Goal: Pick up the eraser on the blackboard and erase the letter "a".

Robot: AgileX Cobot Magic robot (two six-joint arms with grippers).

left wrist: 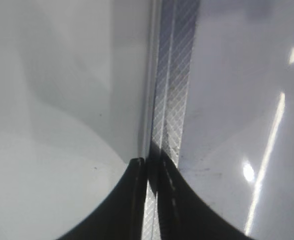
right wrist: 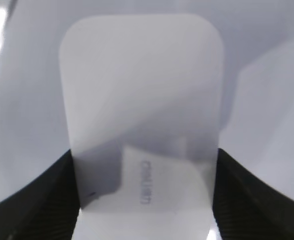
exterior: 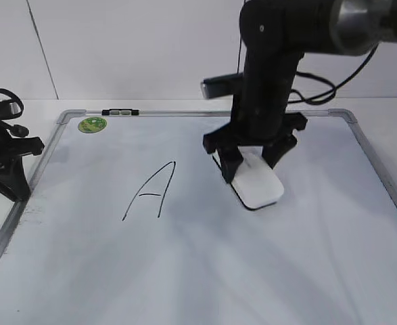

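Observation:
The white eraser [exterior: 259, 184] lies on the blackboard [exterior: 184, 271], right of centre. My right gripper [exterior: 252, 162] comes down from above with a finger on each long side of it. In the right wrist view the eraser [right wrist: 141, 100] fills the gap between the two black fingers [right wrist: 144, 200], which touch its sides. A tall capital "A" [exterior: 151, 191] is drawn left of the eraser. No lowercase "a" shows in any view. My left gripper [exterior: 12, 169] rests at the board's left edge, shut and empty, over the grey frame strip [left wrist: 174, 75], with its tips [left wrist: 149, 165] together.
A green round sticker [exterior: 92, 124] sits near the board's far left corner. A small black and silver piece [exterior: 120, 112] lies on the far frame edge. A white wall stands behind the table.

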